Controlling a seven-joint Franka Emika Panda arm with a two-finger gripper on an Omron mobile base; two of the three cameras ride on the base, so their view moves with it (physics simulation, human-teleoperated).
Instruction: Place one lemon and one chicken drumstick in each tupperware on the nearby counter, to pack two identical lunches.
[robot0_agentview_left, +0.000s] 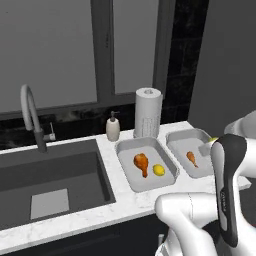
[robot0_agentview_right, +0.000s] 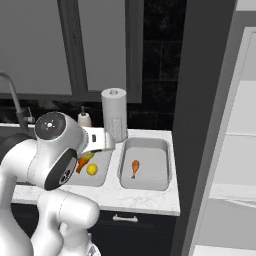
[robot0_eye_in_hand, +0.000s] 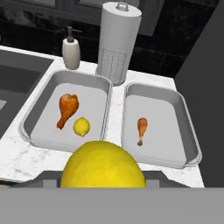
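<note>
Sink (robot0_agentview_left: 50, 180), soap bottle (robot0_eye_in_hand: 71, 51), paper towel roll (robot0_eye_in_hand: 118, 39) on white surface (robot0_eye_in_hand: 26, 159). Left tupperware (robot0_eye_in_hand: 41, 107): 1 drumstick (robot0_eye_in_hand: 67, 109), 1 lemon (robot0_eye_in_hand: 81, 127). Right tupperware (robot0_eye_in_hand: 186, 127): 1 small drumstick (robot0_eye_in_hand: 141, 129). Pincer (robot0_eye_in_hand: 103, 186), before both tubs, pinching 1 held lemon (robot0_eye_in_hand: 103, 168).

A big grey window (robot0_agentview_left: 55, 50) is sitting above a dark sink (robot0_agentview_left: 50, 180) with a bendy tap (robot0_agentview_left: 31, 115), while a soap bottle (robot0_agentview_left: 113, 127) and a paper towel roll (robot0_agentview_left: 147, 112) are standing by the black wall (robot0_agentview_right: 160, 60).
</note>
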